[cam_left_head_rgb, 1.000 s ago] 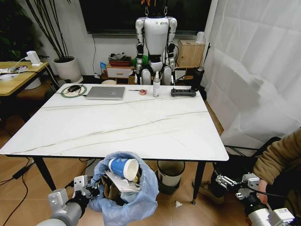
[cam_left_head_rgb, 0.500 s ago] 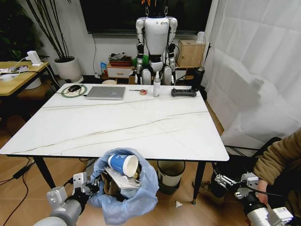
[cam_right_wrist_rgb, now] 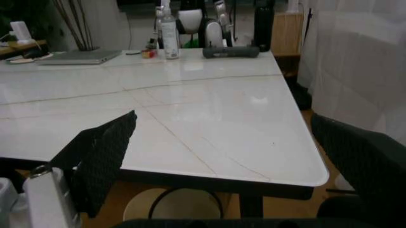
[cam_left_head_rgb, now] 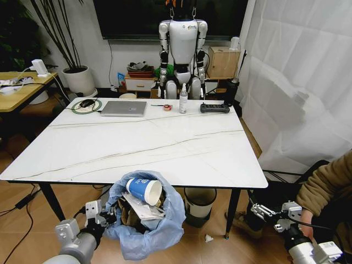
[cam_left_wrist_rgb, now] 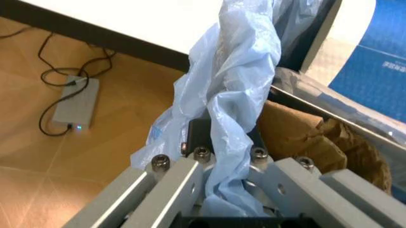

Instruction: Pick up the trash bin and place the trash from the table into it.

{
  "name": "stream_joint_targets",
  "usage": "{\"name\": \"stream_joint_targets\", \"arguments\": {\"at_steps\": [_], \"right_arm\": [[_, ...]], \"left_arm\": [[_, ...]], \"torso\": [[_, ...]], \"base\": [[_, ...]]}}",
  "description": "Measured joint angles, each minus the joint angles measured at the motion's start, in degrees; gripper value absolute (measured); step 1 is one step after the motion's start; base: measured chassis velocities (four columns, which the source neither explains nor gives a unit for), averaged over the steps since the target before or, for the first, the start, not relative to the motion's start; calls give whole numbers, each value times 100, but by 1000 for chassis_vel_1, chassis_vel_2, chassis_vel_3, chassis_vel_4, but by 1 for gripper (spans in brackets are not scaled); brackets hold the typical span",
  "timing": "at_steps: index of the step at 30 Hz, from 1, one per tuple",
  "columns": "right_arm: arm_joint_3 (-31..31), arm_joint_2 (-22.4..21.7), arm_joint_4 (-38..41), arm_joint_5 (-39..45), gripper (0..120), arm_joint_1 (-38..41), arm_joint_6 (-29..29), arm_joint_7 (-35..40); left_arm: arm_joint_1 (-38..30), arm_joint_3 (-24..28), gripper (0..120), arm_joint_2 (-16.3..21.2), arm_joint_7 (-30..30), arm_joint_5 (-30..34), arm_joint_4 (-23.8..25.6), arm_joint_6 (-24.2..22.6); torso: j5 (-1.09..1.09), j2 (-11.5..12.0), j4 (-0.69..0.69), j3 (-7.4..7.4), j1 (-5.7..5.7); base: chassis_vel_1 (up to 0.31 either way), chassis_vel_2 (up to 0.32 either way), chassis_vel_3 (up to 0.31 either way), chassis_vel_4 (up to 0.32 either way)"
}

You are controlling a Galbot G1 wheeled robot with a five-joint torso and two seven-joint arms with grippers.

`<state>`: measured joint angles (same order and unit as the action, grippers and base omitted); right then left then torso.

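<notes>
surface (cam_right_wrist_rgb: 209, 118): white marble-look top, thin dark veins, near corner rounded | far edge: laptop (cam_right_wrist_rgb: 79, 57), clear bottle (cam_right_wrist_rgb: 168, 40), black power strip (cam_right_wrist_rgb: 231, 51) | right end effector (cam_right_wrist_rgb: 222, 156): black padded fingers spread apart in foreground

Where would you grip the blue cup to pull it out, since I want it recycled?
Grip the blue cup across its body, coming from above. It lies on its side atop the trash in the bin, fully exposed, rim toward the robot's right. The left gripper holds the bin's liner, so the right gripper would reach.
</notes>
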<state>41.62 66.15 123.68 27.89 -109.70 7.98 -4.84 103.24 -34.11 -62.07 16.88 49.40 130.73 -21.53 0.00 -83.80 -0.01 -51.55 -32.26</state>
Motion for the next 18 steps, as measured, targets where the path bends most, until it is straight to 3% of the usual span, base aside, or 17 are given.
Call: {"name": "stream_joint_targets", "arguments": {"at_steps": [18], "right_arm": [[-5,-4,2,9,100,3,-5,8]], "left_arm": [[142,212,0,-83,83,202,-282,-7]], "torso": [[0,687,0,376,314]], "base": [[0,0,0,0]]}}
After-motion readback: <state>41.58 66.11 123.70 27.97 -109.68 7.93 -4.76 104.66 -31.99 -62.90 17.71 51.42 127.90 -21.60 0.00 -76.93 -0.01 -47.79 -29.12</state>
